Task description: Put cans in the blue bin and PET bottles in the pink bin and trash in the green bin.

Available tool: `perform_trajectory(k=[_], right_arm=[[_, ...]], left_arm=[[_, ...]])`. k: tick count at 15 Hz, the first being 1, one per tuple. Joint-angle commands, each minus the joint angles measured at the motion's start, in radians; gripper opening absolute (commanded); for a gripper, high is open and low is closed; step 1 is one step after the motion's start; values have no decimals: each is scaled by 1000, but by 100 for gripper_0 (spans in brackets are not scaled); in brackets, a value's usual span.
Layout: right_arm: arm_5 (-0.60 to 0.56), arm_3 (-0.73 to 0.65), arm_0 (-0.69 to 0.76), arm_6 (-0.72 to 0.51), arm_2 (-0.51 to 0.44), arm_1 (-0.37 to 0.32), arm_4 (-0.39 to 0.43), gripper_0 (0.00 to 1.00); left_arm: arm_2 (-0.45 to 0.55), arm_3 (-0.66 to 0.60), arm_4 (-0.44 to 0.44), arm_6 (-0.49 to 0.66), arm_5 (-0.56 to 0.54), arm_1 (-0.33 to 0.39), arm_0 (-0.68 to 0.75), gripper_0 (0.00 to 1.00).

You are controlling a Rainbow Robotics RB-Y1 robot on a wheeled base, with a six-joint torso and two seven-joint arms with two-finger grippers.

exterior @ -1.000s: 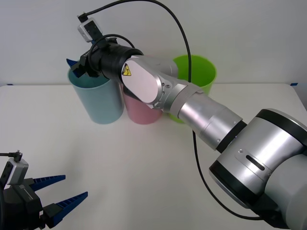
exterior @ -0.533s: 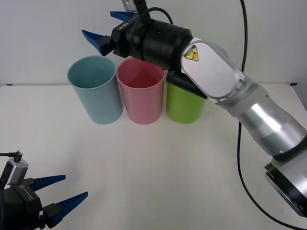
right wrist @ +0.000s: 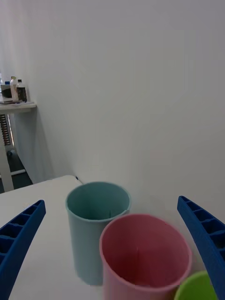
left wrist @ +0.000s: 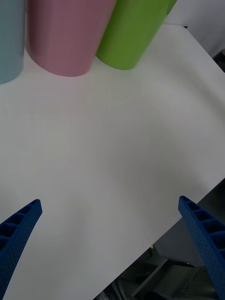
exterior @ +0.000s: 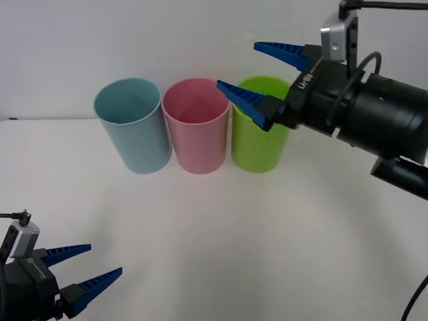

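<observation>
The white counter (exterior: 221, 234) carries three bins in a touching row at 12 o'clock: the blue bin (exterior: 134, 137) at 11, the pink bin (exterior: 197, 137) in the middle, the green bin (exterior: 257, 148) at 1. The right gripper (exterior: 257, 77) hangs above the green bin's rim, blue fingers spread wide, holding nothing. The left gripper (exterior: 83, 271) sits low at 7 o'clock, spread and empty.
</observation>
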Motion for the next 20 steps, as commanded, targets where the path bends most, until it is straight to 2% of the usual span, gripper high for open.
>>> perform_trajectory(k=[1, 5, 11, 17, 20], right_arm=[[-60, -46, 166, 146, -93, 0, -121, 98], [-172, -57, 361, 319, -205, 0, -244, 100], [-347, -49, 545, 490, -288, 1, -285, 100], [-472, 28, 615, 681, -326, 1, -314, 100], [-499, 28, 654, 692, -340, 0, -314, 100]], left_arm=[[0, 0, 0, 0, 0, 0, 0, 100], [0, 0, 0, 0, 0, 0, 0, 100], [0, 0, 0, 0, 0, 0, 0, 100], [0, 0, 0, 0, 0, 0, 0, 100], [0, 0, 0, 0, 0, 0, 0, 100]])
